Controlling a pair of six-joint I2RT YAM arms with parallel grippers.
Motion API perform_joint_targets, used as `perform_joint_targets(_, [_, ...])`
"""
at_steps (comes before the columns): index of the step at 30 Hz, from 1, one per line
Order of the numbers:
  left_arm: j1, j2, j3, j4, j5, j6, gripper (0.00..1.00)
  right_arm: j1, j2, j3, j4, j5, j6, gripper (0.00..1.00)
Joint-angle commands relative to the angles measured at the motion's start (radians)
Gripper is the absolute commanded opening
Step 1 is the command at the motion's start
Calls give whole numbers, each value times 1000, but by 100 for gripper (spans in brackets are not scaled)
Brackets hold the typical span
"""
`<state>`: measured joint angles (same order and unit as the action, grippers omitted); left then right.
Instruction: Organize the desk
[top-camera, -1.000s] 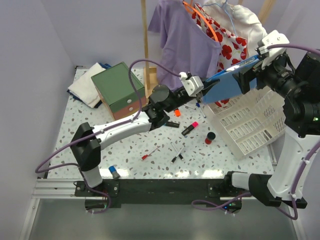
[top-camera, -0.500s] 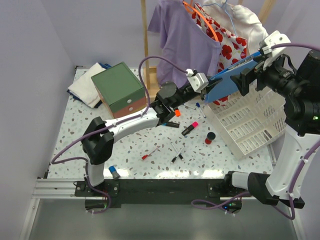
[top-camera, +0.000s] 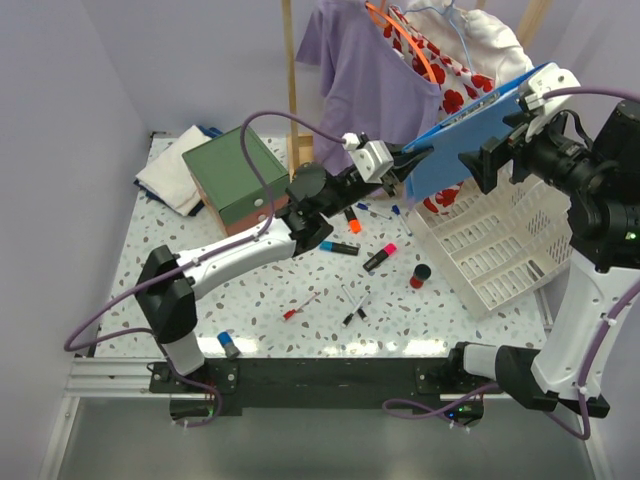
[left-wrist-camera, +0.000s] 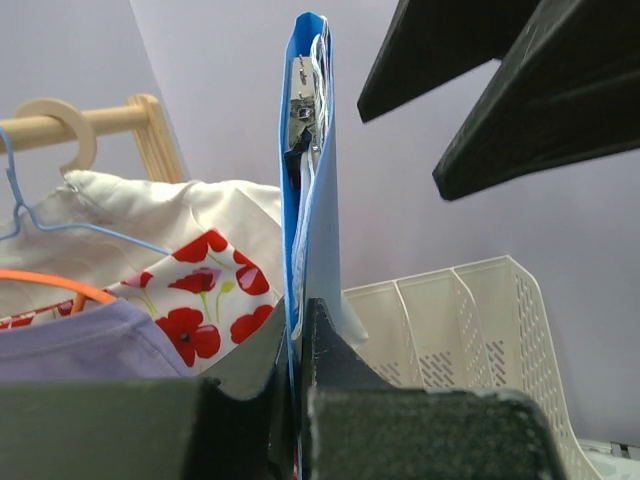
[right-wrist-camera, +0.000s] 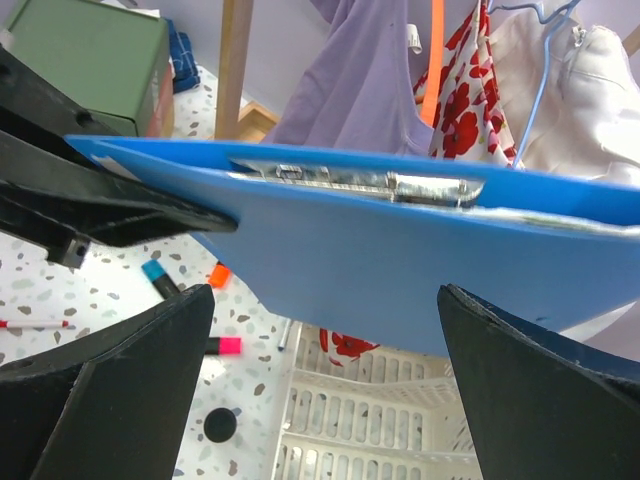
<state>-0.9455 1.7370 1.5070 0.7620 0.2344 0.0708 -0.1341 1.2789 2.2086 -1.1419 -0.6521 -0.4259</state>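
The desk (top-camera: 170, 290) is a white speckled tabletop. A blue folder with a metal clip (top-camera: 465, 125) is held in the air above the white slotted tray (top-camera: 500, 250), tilted up to the right. My left gripper (top-camera: 408, 160) is shut on its upper left corner; in the left wrist view the fingers (left-wrist-camera: 297, 320) pinch the folder's edge (left-wrist-camera: 310, 200). My right gripper (top-camera: 500, 150) is open at the folder's right part. In the right wrist view its fingers (right-wrist-camera: 325, 290) stand wide apart with the folder (right-wrist-camera: 400, 260) just above them.
A green drawer box (top-camera: 235, 175) and folded cloth (top-camera: 175, 165) sit at the back left. Markers and pens lie mid-desk: orange (top-camera: 352, 222), blue (top-camera: 340, 248), pink (top-camera: 380, 258), a black cap (top-camera: 421, 272), thin pens (top-camera: 355, 305). Clothes (top-camera: 380, 70) hang behind.
The folder's right end has risen, so it tilts more steeply. My left gripper has moved a little left and up with it. The right arm has stayed about in place.
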Motion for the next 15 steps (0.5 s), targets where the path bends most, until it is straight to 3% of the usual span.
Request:
perform_joint_targets(1, [-13,-80,12,129,3,-12,0,-4,-24,-1,8,-37,21,99])
perform_joint_targets(15, [-21,44,96,100,17,-63,0,-5,-21,31,-18,-66,19,99])
